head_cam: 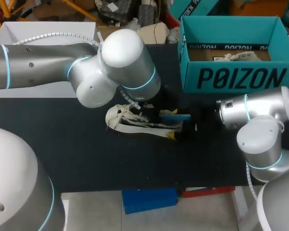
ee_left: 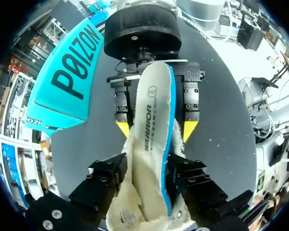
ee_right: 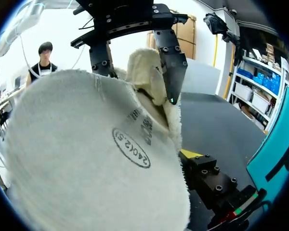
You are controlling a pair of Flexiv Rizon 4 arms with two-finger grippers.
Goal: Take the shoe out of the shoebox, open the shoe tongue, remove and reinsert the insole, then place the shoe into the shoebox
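Insole (ee_left: pixel 151 110) front and centre in the left wrist view: white with a blue edge, one end sunk in the fleecy mouth of the shoe (ee_left: pixel 135 214), the other reaching up into the right gripper (ee_left: pixel 156 129). Those jaws merely flank it.

Left gripper (ee_left: pixel 147 168) is clenched on the shoe, a black finger pressed to each side of the lining. The yellow tips in sight are the right gripper's.

From the right wrist, the insole's white face swamps nearly everything, and most of that gripper is hidden behind it. In the head view the left arm's bulky joint covers much of the action. Only pale scraps of shoe and a sliver of blue show over the middle of the black table (head_cam: pixel 86 154).

Shoebox (head_cam: pixel 236 79), teal and open-topped, sits at the table's far right, well apart from the shoe.

Writing now: large dark lettering runs across the box's front wall, and there is a line of print with a circled mark on the insole.
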